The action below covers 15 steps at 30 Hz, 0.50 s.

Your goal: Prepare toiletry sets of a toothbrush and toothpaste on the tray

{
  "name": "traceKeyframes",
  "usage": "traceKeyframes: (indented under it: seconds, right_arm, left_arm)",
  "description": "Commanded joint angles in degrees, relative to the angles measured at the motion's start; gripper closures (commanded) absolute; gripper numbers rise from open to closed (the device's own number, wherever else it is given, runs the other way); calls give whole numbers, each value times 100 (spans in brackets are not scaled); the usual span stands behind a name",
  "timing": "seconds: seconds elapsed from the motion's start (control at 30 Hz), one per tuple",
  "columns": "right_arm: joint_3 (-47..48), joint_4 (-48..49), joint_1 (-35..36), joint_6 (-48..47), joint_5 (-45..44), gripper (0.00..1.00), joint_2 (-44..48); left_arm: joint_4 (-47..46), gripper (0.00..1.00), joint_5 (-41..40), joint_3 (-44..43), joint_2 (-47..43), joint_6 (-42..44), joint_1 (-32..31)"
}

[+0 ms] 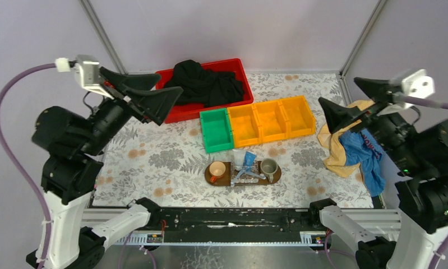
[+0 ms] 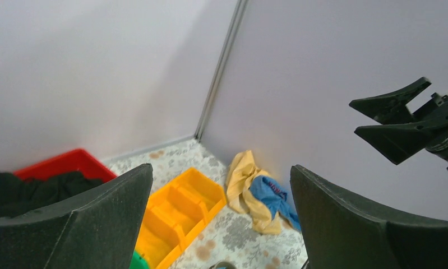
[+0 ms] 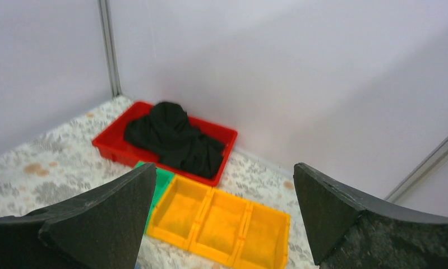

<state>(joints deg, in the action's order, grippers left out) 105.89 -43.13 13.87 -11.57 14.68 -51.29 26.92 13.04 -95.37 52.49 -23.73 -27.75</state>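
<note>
Lower centre: the tray (image 1: 227,181) is carrying the toothpaste (image 1: 248,159) and toothbrush (image 1: 250,177) between an orange cup (image 1: 217,170) and a grey mug (image 1: 268,166); the left gripper (image 1: 168,87), upper left, and the right gripper (image 1: 338,92), upper right, are hovering with jaws spread apart, gripping nothing

left arm (image 1: 70,145): reared up on the left side, elbow folded back, wrist held high
left gripper (image 1: 170,84): points inward to the right and slightly up, jaws spread wide
right arm (image 1: 429,157): reared up on the right side, folded the same way, wrist held high
right gripper (image 1: 338,91): points inward to the left, jaws spread wide
relation: the two grippers face each other, well apart, at about the same height
</note>
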Motion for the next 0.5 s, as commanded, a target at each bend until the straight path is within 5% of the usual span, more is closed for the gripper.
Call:
traceKeyframes:
  seconds: [0.0,0.47]
  right_arm:
    - [742,-79,-51,555,17,1,-395]
    - [1567,-364,-123,389,-373,1,-873]
  left_arm:
    - [463,0,280,-589,95,-155,22]
    - [398,0,142,-576,-303,-215,20]
